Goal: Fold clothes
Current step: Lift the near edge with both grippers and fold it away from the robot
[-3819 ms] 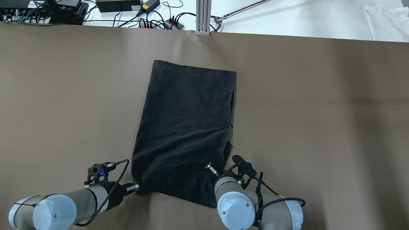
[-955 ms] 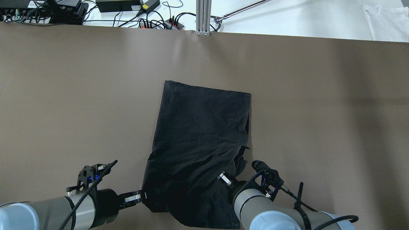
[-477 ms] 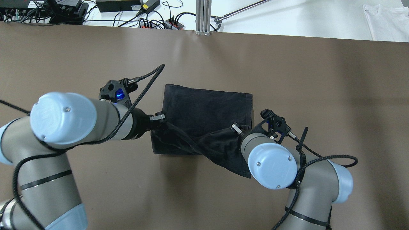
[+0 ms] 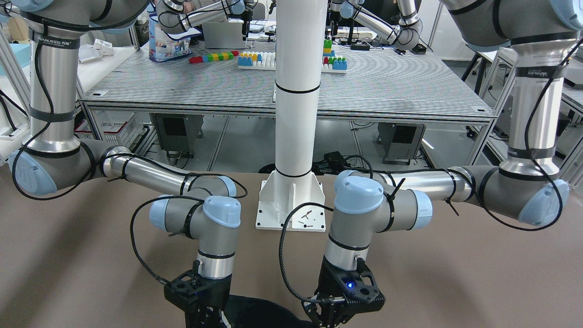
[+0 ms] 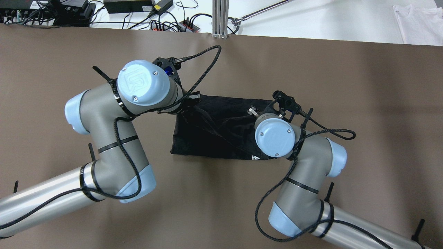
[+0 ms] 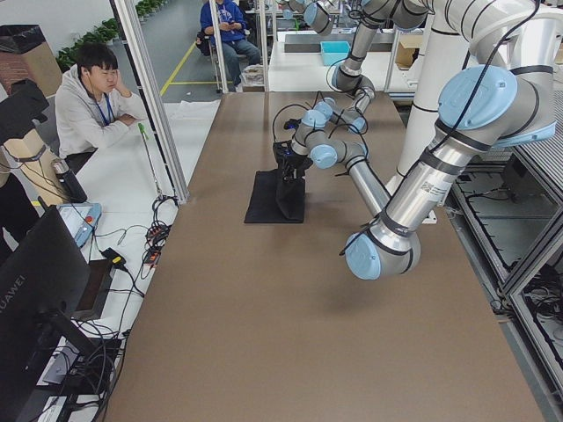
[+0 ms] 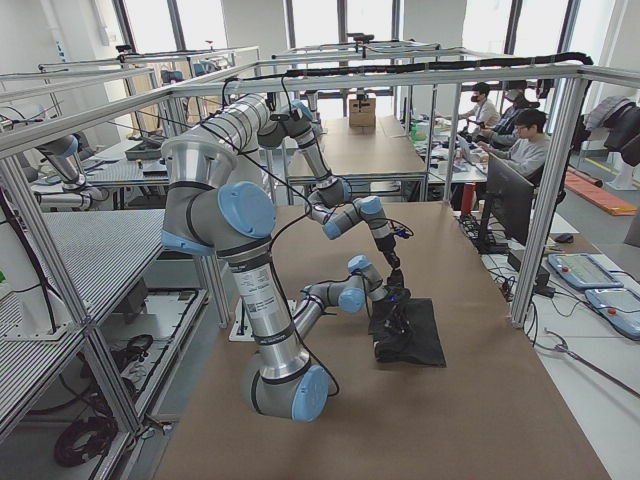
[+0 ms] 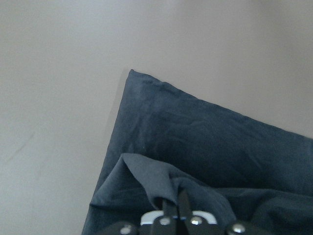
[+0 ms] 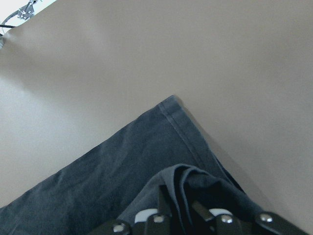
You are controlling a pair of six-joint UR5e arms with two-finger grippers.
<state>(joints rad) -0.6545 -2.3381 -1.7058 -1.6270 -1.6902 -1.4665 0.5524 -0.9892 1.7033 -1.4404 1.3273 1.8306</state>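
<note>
The clothes [image 5: 214, 128] are one black piece of fabric on the brown table, doubled over with its near edge lifted toward its far edge. My left gripper [image 5: 194, 98] is shut on the raised left corner, near the far left corner of the cloth. My right gripper [image 5: 252, 111] is shut on the raised right corner, near the far right corner. In the left wrist view the left gripper [image 8: 176, 204] pinches a bunched fold above the flat layer [image 8: 205, 137]. In the right wrist view the right gripper [image 9: 171, 203] pinches a fold near the hemmed corner [image 9: 172, 100].
A white pillar base [image 4: 291, 200] stands between the arms at the robot's side. An aluminium post [image 5: 220, 19], cables and power bricks [image 5: 138, 7] lie past the far edge, and a white garment [image 5: 418, 20] at the far right. A seated person [image 6: 92, 97] is beside the table.
Both grippers carried the cloth's near edge up and away from the robot, over the flat part, to just short of the far edge. The cloth now lies folded to about half its length.
</note>
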